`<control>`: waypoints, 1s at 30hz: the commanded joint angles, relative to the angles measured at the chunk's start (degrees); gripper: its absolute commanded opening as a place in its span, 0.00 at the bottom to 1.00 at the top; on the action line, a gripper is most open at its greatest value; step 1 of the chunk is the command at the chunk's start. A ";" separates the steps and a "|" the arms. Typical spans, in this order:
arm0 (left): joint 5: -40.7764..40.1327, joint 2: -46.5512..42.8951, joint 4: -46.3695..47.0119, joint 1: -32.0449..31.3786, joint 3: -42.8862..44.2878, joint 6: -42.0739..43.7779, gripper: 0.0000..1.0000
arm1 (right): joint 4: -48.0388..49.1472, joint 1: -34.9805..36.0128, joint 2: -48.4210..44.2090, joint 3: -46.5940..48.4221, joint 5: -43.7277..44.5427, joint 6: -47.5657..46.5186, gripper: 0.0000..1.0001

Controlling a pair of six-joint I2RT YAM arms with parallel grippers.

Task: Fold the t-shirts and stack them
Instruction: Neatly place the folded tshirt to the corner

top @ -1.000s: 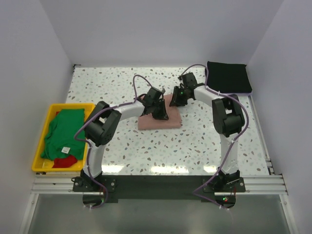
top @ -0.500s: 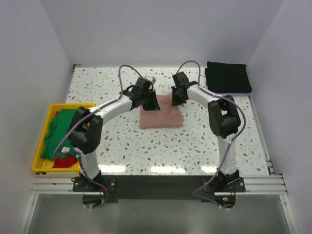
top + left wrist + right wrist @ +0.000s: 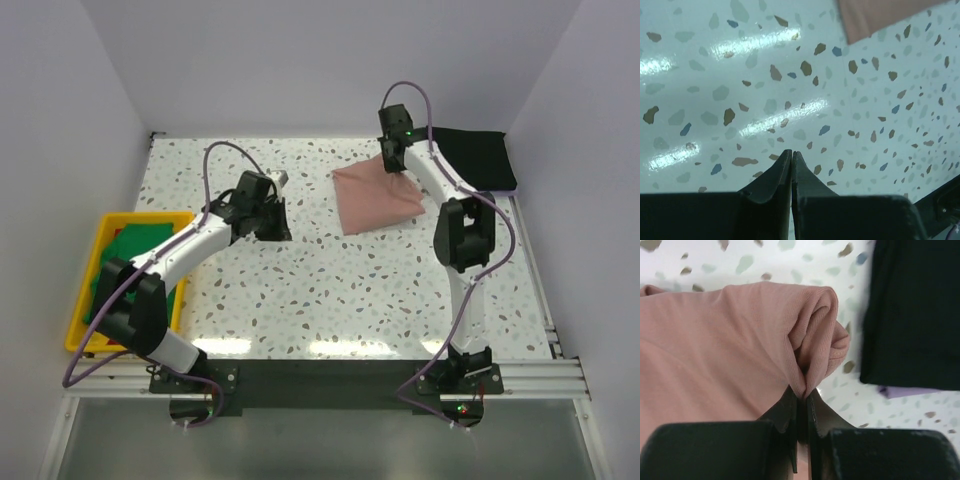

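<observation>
The folded pink t-shirt (image 3: 378, 196) lies on the speckled table (image 3: 330, 290), right of its middle and toward the far side. Its far right corner is lifted and bunched into a rolled fold. The right gripper (image 3: 388, 165) has this corner clamped. In the right wrist view the fingers (image 3: 801, 395) are pressed almost together, with a ridge of pink fabric (image 3: 715, 365) pinched between them.

Just to the right of the pink t-shirt, and slightly farther back, sits a black folded stack (image 3: 475, 155). The two are close but not touching, with a strip of table showing between them. A sliver of purple cloth (image 3: 910, 391) peeks out from under the stack's near edge.

The left gripper (image 3: 278, 230) hangs over bare table, well to the left of the pink t-shirt. Its fingers (image 3: 791, 155) are closed against each other with nothing held. Only one corner of the shirt (image 3: 875, 17) shows in the left wrist view, at the top.

Far to the left of the pink t-shirt, a yellow bin (image 3: 82, 290) at the table's edge holds a crumpled green garment (image 3: 130, 245).
</observation>
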 commanded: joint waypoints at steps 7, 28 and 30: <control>2.97 -1.64 -0.17 0.71 -5.19 7.17 0.07 | -5.41 -4.05 6.60 24.57 6.53 -14.64 0.00; 5.07 -1.11 1.94 0.71 -9.41 7.78 0.07 | 4.08 -8.80 4.59 29.80 3.37 -24.84 0.00; 5.16 -0.93 1.94 0.71 -9.50 7.78 0.07 | 3.99 -9.50 3.54 29.53 2.40 -24.58 0.00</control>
